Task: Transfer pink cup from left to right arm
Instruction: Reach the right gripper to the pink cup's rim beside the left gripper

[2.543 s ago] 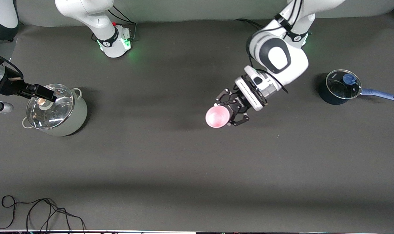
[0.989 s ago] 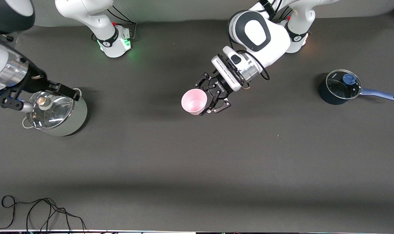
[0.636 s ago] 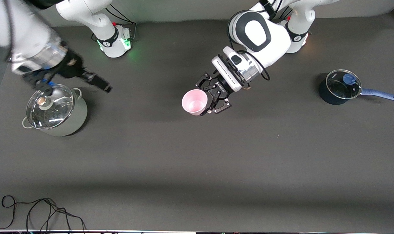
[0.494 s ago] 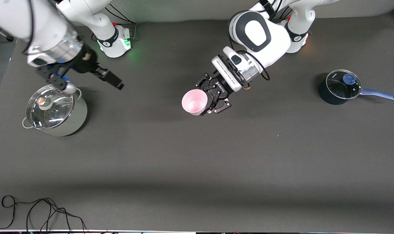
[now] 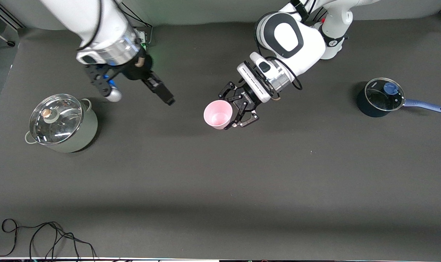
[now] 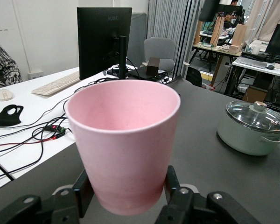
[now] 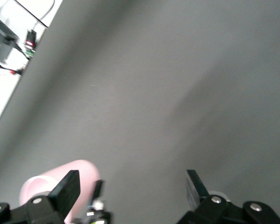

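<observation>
The empty pink cup (image 5: 217, 114) sits clenched in the left gripper (image 5: 238, 109) above the table (image 5: 220, 174); the right gripper (image 5: 158, 89), fingers spread, has swung from the lidded pot (image 5: 60, 123) toward it.

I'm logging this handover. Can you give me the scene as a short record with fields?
pink cup: upright, clamped in left end effector, above the table's middle
right end effector: open, empty, in the air between the lidded pot and the cup
blue saucepan: lidded, at the left arm's end
handover: not yet done
</observation>
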